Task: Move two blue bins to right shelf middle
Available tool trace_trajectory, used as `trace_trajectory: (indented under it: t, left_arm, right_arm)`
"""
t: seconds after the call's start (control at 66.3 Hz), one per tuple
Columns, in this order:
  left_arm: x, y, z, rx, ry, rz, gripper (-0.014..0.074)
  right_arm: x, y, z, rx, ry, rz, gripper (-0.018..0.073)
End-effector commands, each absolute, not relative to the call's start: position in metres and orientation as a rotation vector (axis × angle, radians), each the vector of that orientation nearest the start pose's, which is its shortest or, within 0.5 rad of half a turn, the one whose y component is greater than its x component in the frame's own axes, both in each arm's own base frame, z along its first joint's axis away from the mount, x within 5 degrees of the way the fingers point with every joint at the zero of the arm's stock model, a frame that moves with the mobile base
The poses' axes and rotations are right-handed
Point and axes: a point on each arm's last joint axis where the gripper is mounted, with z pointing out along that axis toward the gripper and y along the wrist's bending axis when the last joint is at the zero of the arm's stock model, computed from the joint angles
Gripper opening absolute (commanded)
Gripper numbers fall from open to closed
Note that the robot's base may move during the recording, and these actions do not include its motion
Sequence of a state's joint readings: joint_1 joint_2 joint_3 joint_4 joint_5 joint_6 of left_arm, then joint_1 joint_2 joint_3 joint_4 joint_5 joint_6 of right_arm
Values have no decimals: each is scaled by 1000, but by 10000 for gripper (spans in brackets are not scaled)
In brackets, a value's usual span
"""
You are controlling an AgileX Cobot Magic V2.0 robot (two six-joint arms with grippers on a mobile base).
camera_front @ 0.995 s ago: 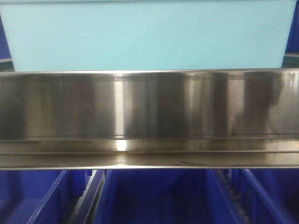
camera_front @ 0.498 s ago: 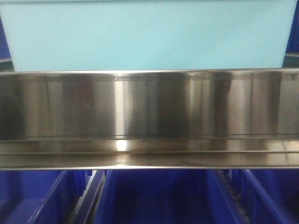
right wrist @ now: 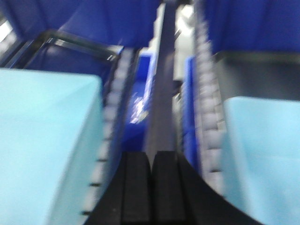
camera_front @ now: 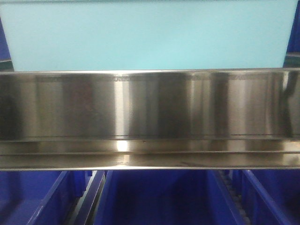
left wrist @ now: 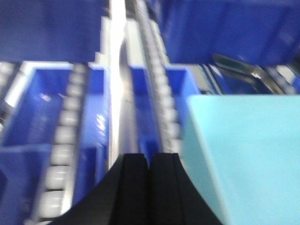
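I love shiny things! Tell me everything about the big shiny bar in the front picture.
The shiny bar is a wide band of brushed, silvery metal running level across the whole front view, its ends out of frame. It mirrors blurry dark and bright stripes, with glare left of centre. Its lower part steps into a narrower lip. A pale turquoise bin shows above it, dark blue bins below.

My left gripper (left wrist: 150,161) sits at the bottom edge, black fingers pressed together with nothing between them. Just to my right lies a pale blue bin (left wrist: 243,154). Ahead run a roller track (left wrist: 159,93) and a bright metal rail (left wrist: 117,70), with a dark blue bin (left wrist: 42,112) on the left; everything is blurred
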State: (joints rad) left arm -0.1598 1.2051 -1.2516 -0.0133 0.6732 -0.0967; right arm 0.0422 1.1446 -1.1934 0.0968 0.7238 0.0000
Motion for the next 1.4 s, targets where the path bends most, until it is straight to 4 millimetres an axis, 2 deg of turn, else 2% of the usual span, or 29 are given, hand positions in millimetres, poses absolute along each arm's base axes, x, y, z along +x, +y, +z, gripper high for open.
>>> trace_trajectory:
  t: [0.0,0.121,0.241,0.422,0.483,0.558,0.664,0.709,0.769,0.86,1.101,1.387]
  left_arm:
    - [267,-58,413,53,2167,-166,-111]
    - [276,-76,418,45,2241,-101,-111]
    - [283,-90,420,47,2274,-126,-111]
    - [291,-96,409,46,2321,-143,-106]
    - [293,-97,405,45,2340,-136,-68]
    - [295,-98,402,45,2357,-134,56]
    - [298,-99,397,35,2383,-130,209]
    - [300,-99,394,12,2397,-131,246]
    - [304,-97,387,-12,2435,-118,256]
    - [311,-95,373,-37,2510,-89,246]
    - [326,-103,344,-67,2640,-152,244]
    - [326,-105,340,-48,2668,-169,244]
  right_arm:
    - [253,28,402,41,2218,179,-141]
    - [265,43,401,75,2299,170,-141]
    - [277,58,400,38,2359,197,-141]
    - [296,68,386,16,2430,195,-141]
    - [299,69,383,16,2446,191,-130]
    - [302,70,381,16,2454,189,-13]
    - [304,70,377,17,2475,187,217]
    - [304,71,375,19,2487,191,284]
    - [306,72,371,22,2504,200,321]
    - [311,75,364,32,2536,225,314]
    - [322,80,346,44,2596,244,251]
    - [323,81,345,47,2599,253,232]
